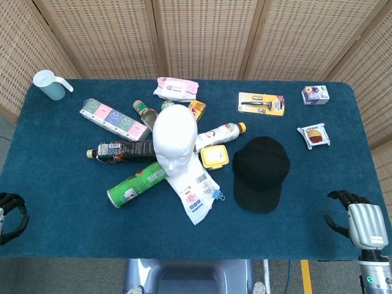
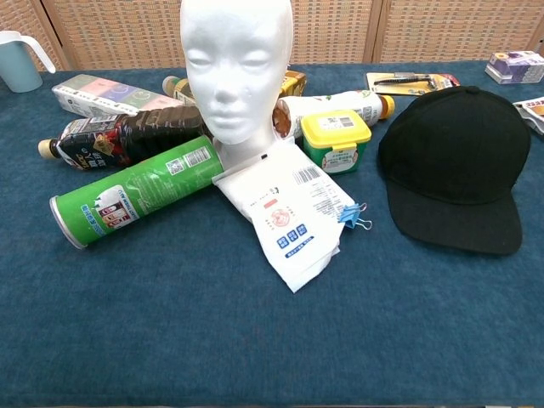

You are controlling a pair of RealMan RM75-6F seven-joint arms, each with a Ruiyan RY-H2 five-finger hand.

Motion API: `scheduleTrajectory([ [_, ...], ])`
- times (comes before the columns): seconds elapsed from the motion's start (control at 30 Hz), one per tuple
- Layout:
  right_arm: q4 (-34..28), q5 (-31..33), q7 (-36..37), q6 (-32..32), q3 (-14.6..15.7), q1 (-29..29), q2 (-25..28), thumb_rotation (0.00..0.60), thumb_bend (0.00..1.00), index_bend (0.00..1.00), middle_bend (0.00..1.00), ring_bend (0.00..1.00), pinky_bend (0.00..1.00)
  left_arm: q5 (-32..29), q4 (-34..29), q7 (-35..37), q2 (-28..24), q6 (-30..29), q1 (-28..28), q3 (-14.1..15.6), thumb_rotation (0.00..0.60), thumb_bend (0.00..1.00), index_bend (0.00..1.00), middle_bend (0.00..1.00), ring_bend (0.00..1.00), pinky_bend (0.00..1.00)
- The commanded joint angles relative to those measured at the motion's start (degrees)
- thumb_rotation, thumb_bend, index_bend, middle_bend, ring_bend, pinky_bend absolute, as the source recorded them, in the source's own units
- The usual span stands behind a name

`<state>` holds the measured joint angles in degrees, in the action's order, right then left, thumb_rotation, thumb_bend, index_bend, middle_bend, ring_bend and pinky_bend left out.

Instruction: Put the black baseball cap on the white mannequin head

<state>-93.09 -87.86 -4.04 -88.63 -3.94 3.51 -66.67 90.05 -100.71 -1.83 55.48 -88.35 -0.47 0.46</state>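
Observation:
The black baseball cap lies flat on the blue table, brim toward me, right of centre; the chest view shows the cap at the right. The white mannequin head stands upright mid-table, facing me, bare on top; in the chest view the head rises at the top centre. My right hand hangs at the table's near right corner, well apart from the cap, fingers loosely spread and holding nothing. At the near left edge my left hand is partly cut off, also holding nothing. Neither hand appears in the chest view.
Around the head lie a green can, a dark bottle, a white pouch, a yellow-lidded tub and a white bottle. A blue cup stands far left. Small packets lie far right.

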Motion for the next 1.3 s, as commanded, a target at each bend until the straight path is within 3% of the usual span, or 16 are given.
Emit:
scheduleTrajectory([
  [0.03,-0.19,-0.21,0.09,-0.11,0.11,-0.08,-0.04,0.600,0.23,0.37,0.41,0.46,0.50,0.09,-0.15,0.10,-0.16,-0.10,-0.04,-0.05,0.600,0.35,0.55,0.41,0.29,0.30],
  [0.27,-1.98,-2.21,0.54,0.37,1.02,0.27,-0.46,0.600,0.23,0.36,0.41,0.46,0.49,0.23,-0.75,0.40,-0.89,-0.45,-0.16,-0.31,0.600,0.35,0.55,0.41,0.29,0.30],
  [0.57,-6.07,-5.28,-3.44,5.55,2.53,3.42,-4.23,0.600,0.14,0.32,0.38,0.44,0.49,-0.14,-0.96,1.02,-2.65,-0.25,-1.28,-1.59,0.600,0.35,0.55,0.41,0.29,0.30],
  [0.8,-6.69,-5.19,-8.24,7.73,2.21,4.97,-8.02,0.600,0.10,0.32,0.44,0.50,0.57,-0.68,-0.92,1.33,-3.73,-0.04,-1.98,-2.45,0.600,0.35,0.55,0.41,0.29,0.30],
  [0.97,-3.10,-5.88,-13.72,7.17,0.64,6.32,-15.93,0.600,0.10,0.39,0.52,0.57,0.66,-1.31,-0.54,1.93,-4.66,0.23,-2.74,-3.35,0.600,0.35,0.55,0.41,0.29,0.30],
  [1.3,2.65,-3.89,-16.10,7.98,-0.88,7.99,-23.09,0.600,0.10,0.44,0.60,0.67,0.71,-1.94,0.34,2.93,-4.76,0.82,-3.01,-3.32,0.600,0.35,0.55,0.41,0.29,0.30],
])
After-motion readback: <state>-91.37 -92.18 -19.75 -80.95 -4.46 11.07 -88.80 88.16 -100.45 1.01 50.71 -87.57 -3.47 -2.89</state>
